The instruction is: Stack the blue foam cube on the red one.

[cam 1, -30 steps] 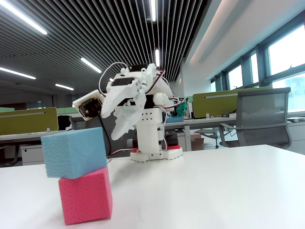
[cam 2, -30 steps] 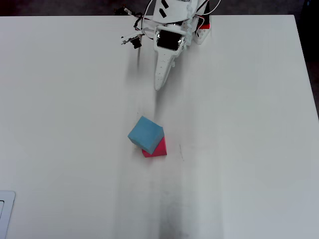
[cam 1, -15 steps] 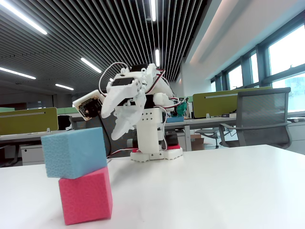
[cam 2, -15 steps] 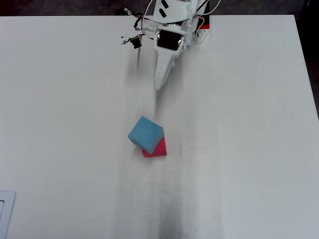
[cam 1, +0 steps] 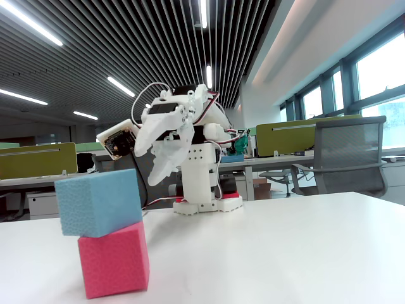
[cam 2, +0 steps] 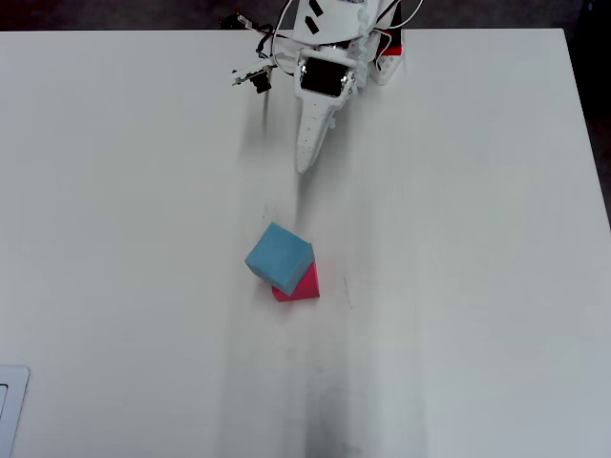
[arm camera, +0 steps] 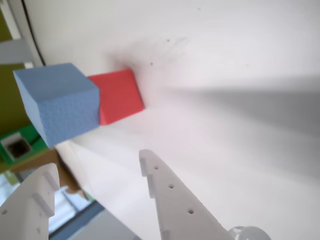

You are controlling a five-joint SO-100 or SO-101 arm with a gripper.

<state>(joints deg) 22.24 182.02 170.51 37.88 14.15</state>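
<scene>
Dead centre of the overhead frame, the blue foam cube (cam 2: 279, 256) sits skewed atop the red one (cam 2: 302, 284), well below the gripper (cam 2: 304, 164), whose empty jaws stand parted in the wrist view.

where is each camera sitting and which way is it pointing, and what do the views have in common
Wrist view: rides on the gripper, looking past its fingertips at the blue foam cube on the red one.
Fixed view: low at table height, facing the arm across the table, stack at near left.
Overhead view: looks straight down; arm base at the top edge, gripper pointing toward the stack.
All three show both cubes.
</scene>
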